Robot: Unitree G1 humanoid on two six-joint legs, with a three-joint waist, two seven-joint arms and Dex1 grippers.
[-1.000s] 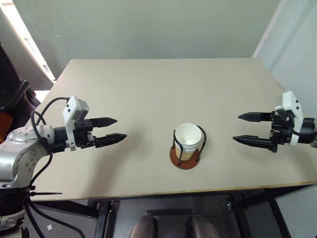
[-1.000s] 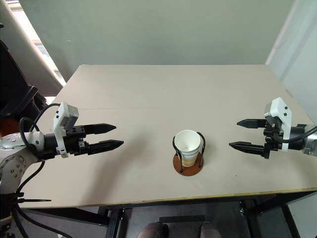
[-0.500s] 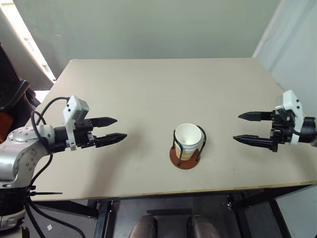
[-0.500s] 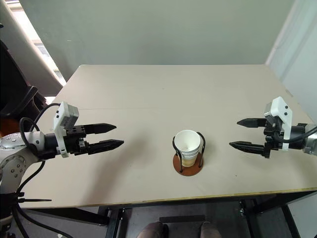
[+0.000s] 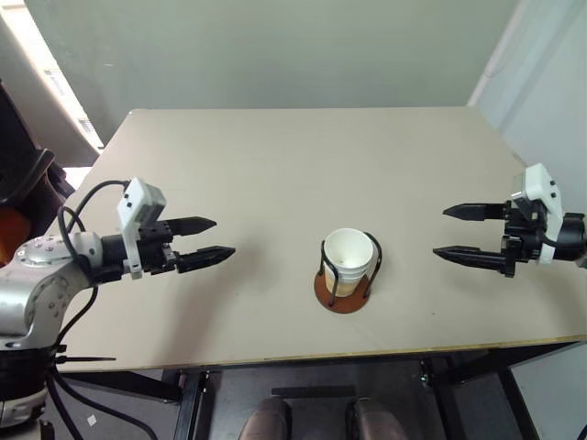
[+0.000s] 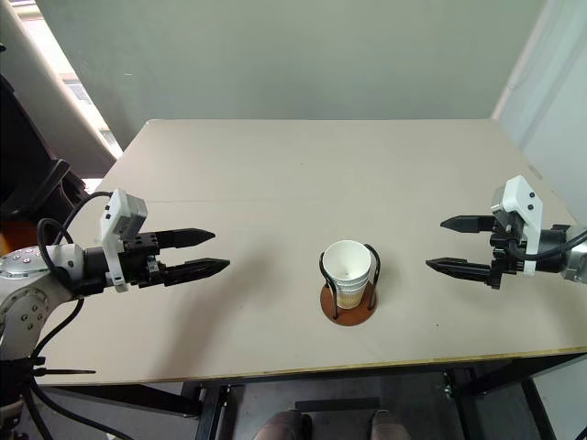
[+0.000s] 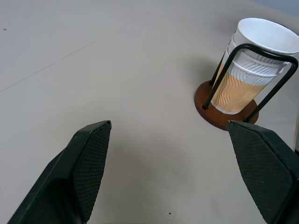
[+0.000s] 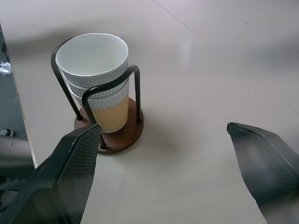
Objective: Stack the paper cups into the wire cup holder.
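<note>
Nested pale yellow-tan paper cups (image 5: 348,260), unmarked, stand inside black-wire, reddish-brown-based cup holder (image 5: 340,296) on beige table (image 5: 275,174); left gripper (image 5: 213,239) and right gripper (image 5: 453,233) spread wide, empty.

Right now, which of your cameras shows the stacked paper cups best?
The right wrist view: the paper cups sit close up, nested inside the wire cup holder, with the rims and the zigzag pattern plain. The left wrist view shows them near a corner. Both eye views show them small, from above.
</note>
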